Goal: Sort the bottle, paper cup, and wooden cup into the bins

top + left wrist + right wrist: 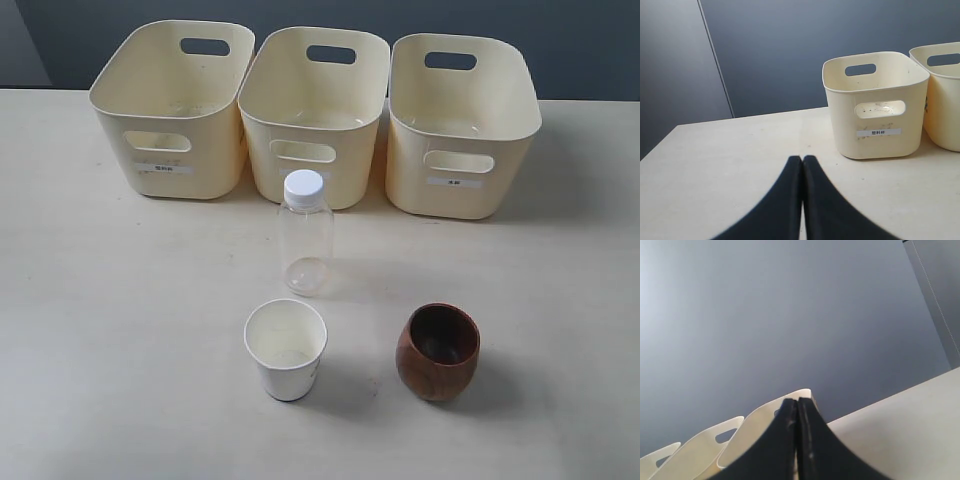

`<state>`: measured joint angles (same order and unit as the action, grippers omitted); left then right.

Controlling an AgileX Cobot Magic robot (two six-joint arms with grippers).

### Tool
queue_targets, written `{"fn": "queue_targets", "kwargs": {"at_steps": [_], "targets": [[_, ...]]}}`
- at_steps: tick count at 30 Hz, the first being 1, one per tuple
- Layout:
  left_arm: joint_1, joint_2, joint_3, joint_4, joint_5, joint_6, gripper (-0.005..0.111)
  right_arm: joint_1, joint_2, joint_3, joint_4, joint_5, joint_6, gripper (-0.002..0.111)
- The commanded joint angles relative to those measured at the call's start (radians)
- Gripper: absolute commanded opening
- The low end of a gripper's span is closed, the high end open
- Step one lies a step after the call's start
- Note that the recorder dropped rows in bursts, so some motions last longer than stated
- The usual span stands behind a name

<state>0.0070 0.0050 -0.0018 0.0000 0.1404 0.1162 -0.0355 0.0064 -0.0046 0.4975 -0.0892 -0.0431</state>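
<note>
The pale table point(120, 330) meets a dark grey wall point(580, 50) at 12 o'clock. Left gripper point(802, 159) and right gripper point(797, 401) both have fingers pressed together, holding nothing.

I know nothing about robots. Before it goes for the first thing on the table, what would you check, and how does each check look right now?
1. Bottle upright, cap on: ok.
2. Paper cup and wooden cup upright, apart from each other: ok.
3. Three bins stand in a row with nothing seen in them: ok.
4. Left gripper holds nothing: ok, fingers pressed together.
5. Right gripper holds nothing: ok, also closed; both must open before grasping.
6. Which bin takes which item: cannot tell, the labels are too small to read.
</note>
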Motion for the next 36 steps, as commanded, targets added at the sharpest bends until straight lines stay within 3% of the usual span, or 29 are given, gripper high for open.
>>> {"fn": "queue_targets", "kwargs": {"at_steps": [1,8,13,22,26,29,34,36], "targets": [[0.0,-0.005,0.002,0.0,-0.005,-0.001,0.0,-0.003,-0.006,0.005,0.01,0.011,-0.002,-0.001],[0.0,-0.005,0.002,0.0,-0.005,-0.001,0.0,-0.003,-0.006,-0.051,0.008,0.003,0.0,-0.001],[0.0,-0.005,0.002,0.0,-0.005,-0.001,0.0,-0.003,-0.006,-0.208,-0.011,0.02,0.0,-0.001],[0.0,-0.005,0.002,0.0,-0.005,-0.001,0.0,-0.003,0.137,-0.538,-0.206,0.225,-0.034,-0.001],[0.0,-0.005,0.002,0.0,-0.005,-0.001,0.0,-0.003,0.252,-0.657,-0.111,0.323,-0.22,-0.001],[0.0,-0.005,0.002,0.0,-0.005,-0.001,0.0,-0.003,0.339,-0.748,0.067,0.421,-0.43,-0.001],[0.0,-0.005,0.002,0.0,-0.005,-0.001,0.0,-0.003,0.506,-0.875,0.429,0.715,-0.895,-0.001],[0.0,-0.005,0.002,0.0,-0.005,-0.001,0.0,-0.003,0.579,-0.918,0.507,0.843,-0.964,-0.001]]}}
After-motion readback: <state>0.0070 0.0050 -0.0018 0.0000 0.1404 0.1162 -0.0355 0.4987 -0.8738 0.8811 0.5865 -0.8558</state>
